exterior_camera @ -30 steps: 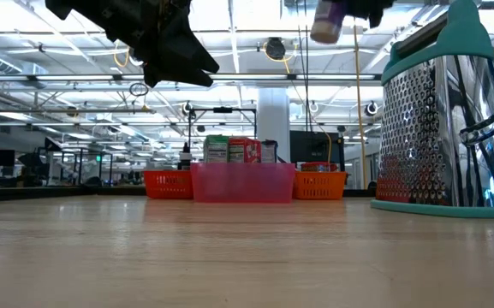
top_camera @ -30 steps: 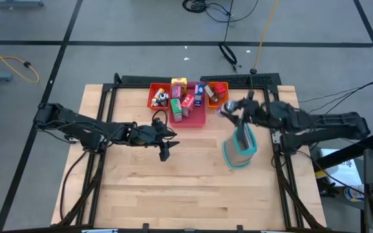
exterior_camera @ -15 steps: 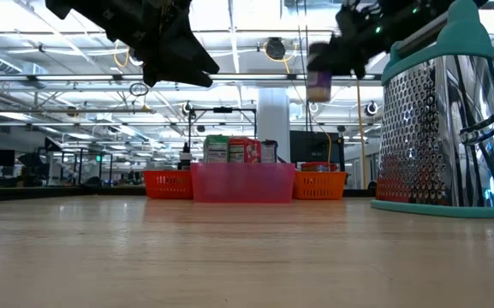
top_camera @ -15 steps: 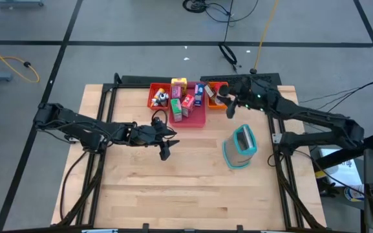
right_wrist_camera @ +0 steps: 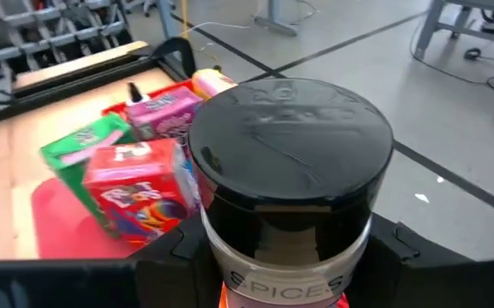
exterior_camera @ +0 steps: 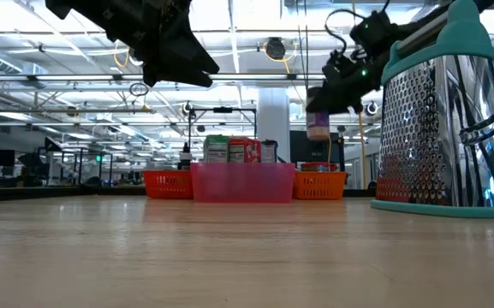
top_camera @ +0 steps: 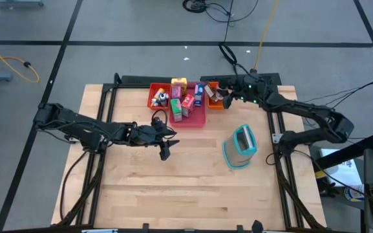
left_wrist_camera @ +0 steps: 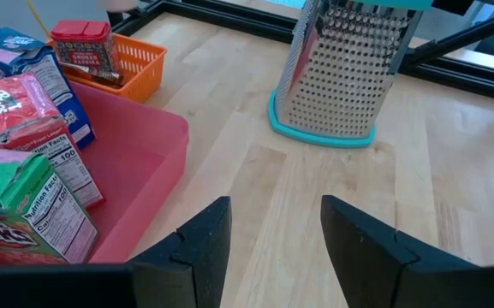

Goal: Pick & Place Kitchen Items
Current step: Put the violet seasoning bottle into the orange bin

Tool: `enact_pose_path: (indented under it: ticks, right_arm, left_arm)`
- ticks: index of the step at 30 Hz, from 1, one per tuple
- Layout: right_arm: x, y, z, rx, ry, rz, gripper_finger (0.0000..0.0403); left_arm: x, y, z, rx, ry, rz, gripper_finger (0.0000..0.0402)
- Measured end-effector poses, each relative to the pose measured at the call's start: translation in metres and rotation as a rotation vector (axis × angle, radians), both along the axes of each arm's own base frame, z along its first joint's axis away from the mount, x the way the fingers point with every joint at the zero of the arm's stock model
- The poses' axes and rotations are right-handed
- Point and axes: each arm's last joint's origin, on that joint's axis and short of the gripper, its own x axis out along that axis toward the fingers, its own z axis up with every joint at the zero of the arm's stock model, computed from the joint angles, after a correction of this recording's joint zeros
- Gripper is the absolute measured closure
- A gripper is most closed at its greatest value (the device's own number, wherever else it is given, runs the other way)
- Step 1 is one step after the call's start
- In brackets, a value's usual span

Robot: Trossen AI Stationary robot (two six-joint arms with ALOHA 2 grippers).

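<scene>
Overhead, your right claw (top_camera: pixel 225 96) holds a spice jar (top_camera: pixel 223 95) above the orange tray (top_camera: pixel 216 101); your left claw (top_camera: pixel 165 150) hangs empty, partly open, over the tabletop (top_camera: pixel 173 181). Low down, the jar (exterior_camera: pixel 318 126) hangs above the tray (exterior_camera: pixel 319 185). Through the right wrist, black fingers (right_wrist_camera: pixel 174 257) clamp the jar (right_wrist_camera: pixel 289 188).

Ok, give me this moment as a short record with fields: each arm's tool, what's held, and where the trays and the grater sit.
right tool: shut on the spice jar, held above the orange tray
left tool: open, empty, hanging above the bare table
pink tray: at the table's far edge, holding food boxes
grater: upright on the table, right of centre
</scene>
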Motion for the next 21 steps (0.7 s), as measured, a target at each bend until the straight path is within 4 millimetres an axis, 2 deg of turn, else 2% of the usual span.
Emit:
enact_pose_path:
  ticks: [12,21]
  right_arm:
    - [-0.015,-0.01,-0.044,0.029,-0.081,-0.063,0.024]
    - [-0.026,-0.002,-0.065,0.018,-0.131,-0.078,0.024]
  left_arm:
    - [0.0,0.0,0.0,0.0,0.0,0.001,0.0217]
    - [0.0,0.0,0.0,0.0,0.0,0.001,0.0217]
